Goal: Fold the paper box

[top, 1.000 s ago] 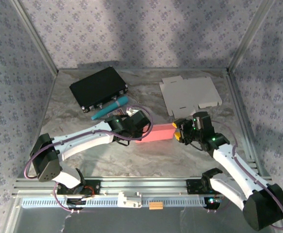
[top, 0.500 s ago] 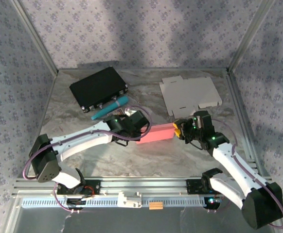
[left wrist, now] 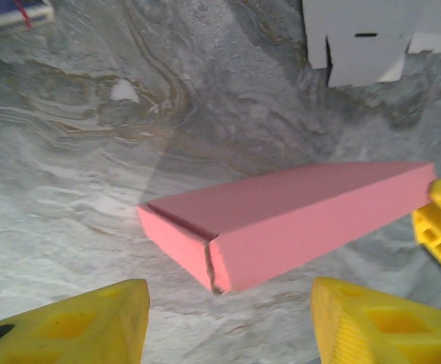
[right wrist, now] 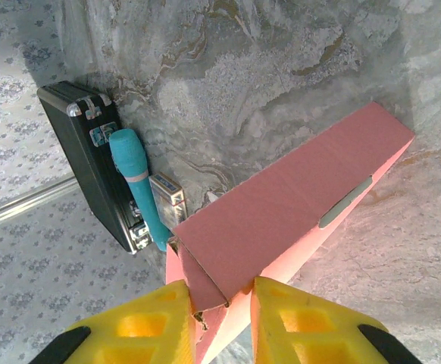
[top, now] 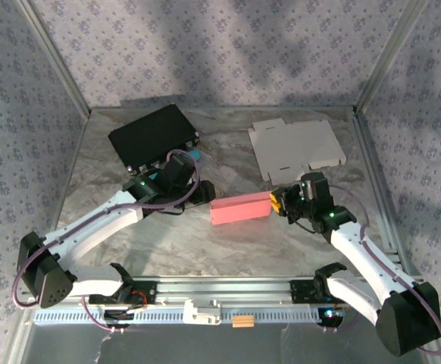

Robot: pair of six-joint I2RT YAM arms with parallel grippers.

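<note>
Pulled back since a second ago, the left gripper (top: pixel 200 191) has let go of the pink box (top: pixel 240 208), while the right gripper (top: pixel 279 203) has narrowed onto its other end.

From the near left corner the left arm stretches up and to the right, with its wrist turned toward the box. Its yellow fingers (left wrist: pixel 69 326) stand spread, clear of the box's closed left end, which is held just ahead of them above the marble table (top: pixel 228 250). The right arm rises from the near right corner and leans inward, its fingers (right wrist: pixel 141 322) pinching the flap at the box's right end. The box is held in the air over mid-table by the right gripper. Beyond it, a flat white cardboard blank (top: pixel 296 148) lies at the far right and a black case (top: pixel 151 136) at the far left, with a teal marker (right wrist: pixel 137 178) beside the case.
</note>
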